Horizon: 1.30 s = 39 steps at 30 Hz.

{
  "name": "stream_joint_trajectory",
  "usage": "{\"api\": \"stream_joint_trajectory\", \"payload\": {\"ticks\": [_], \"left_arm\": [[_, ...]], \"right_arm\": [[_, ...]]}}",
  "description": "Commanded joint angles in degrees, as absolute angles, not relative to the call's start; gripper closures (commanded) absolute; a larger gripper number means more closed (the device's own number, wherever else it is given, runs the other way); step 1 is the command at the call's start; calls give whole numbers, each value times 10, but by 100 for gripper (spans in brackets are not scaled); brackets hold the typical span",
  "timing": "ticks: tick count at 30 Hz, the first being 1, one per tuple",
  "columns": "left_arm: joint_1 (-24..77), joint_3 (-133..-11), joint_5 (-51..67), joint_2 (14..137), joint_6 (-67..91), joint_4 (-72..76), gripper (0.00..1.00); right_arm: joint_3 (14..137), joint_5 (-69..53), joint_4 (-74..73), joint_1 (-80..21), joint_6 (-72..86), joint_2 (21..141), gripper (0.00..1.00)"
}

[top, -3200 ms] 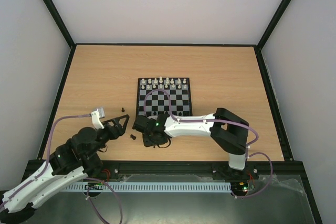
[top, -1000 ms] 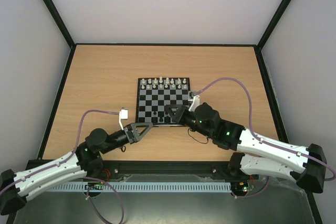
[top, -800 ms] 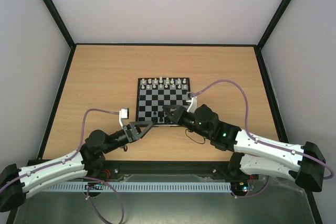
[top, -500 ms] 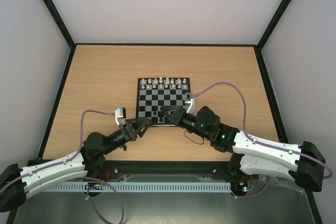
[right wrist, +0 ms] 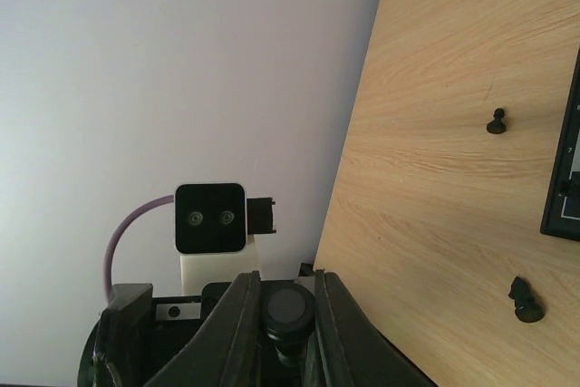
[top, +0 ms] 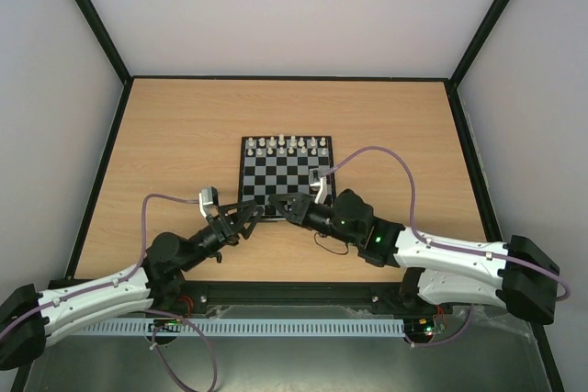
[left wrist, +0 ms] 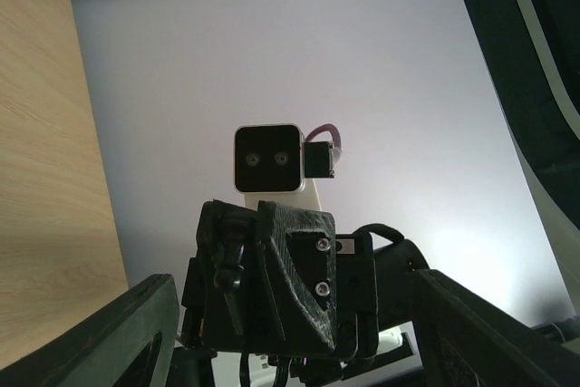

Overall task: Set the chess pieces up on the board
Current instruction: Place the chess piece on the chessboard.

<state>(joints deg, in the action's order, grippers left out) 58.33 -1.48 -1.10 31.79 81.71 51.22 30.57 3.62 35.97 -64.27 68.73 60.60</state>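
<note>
Right wrist: right end effector [right wrist: 285, 285] pinches a black chess piece [right wrist: 288, 308]. Directly opposite, left end effector [top: 255, 211] stands wide open.

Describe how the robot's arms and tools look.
The left arm and right arm have white shells on long links and black joints. The left tool and right tool are black, tapered claws. A lilac cable loops to each wrist's white-bodied camera. Green lights glow on the right arm.
</note>
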Motion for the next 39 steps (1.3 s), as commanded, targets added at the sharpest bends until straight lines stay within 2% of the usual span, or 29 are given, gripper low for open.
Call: {"api": "stream_joint_trajectory", "payload": {"ticks": [1, 5, 13, 28, 39], "left_arm": [[583, 1, -18, 312, 830, 549, 27], [581, 3, -13, 308, 835, 551, 29], [580, 16, -8, 297, 852, 552, 41], [584, 28, -9, 277, 867, 533, 56], [593, 30, -19, 271, 868, 522, 64]], "right_arm": [[320, 23, 402, -654, 678, 619, 99], [325, 17, 414, -661, 676, 635, 99], [336, 11, 428, -670, 666, 655, 99], [353, 15, 430, -673, 657, 683, 99], [357, 28, 425, -673, 653, 686, 99]]}}
